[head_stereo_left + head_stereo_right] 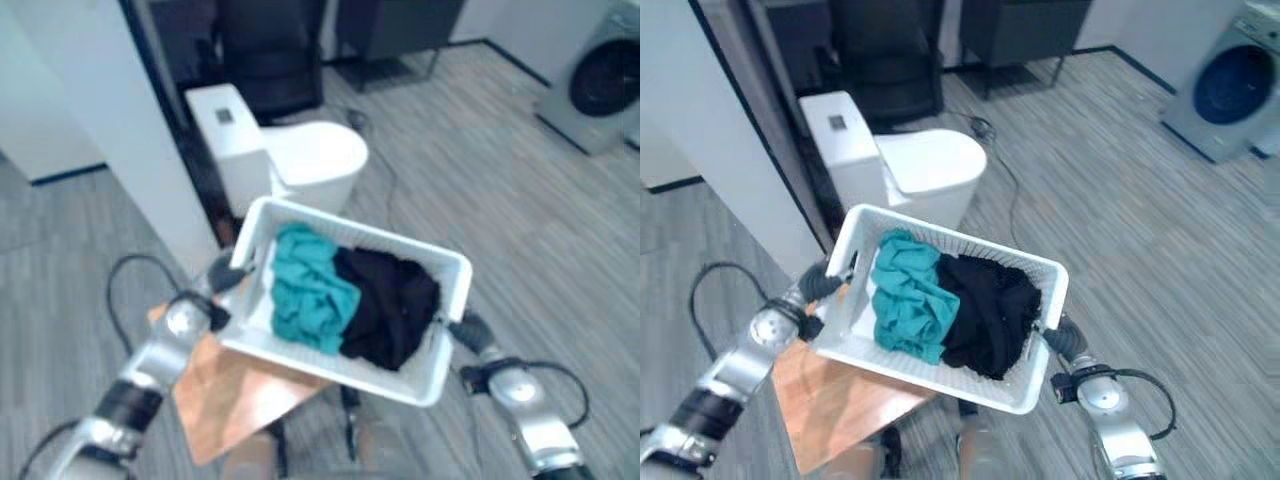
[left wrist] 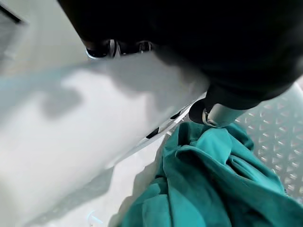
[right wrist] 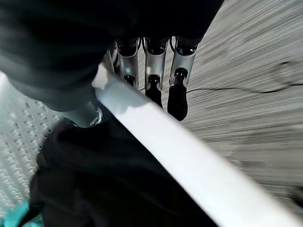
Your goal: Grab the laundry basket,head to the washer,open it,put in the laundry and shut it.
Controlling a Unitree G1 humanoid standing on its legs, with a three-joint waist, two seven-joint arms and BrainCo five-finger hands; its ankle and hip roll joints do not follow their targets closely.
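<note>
both hands, left hand point(image 1: 825, 282) and right hand point(image 1: 1065, 338), seem clamped on the laundry basket point(image 1: 1035, 268) rim, so keep it level while turning toward the washer point(image 1: 1225, 85).

This looks like a staged home mock-up inside an office-like room. A white toilet point(image 1: 910, 165) stands in the open at upper centre on grey wood-look flooring point(image 1: 1110, 200), beside a white partition wall point(image 1: 710, 130). A grey front-loading washer point(image 1: 1225, 90) sits at upper right, and a dark chair and a dark cabinet line the top edge.
</note>
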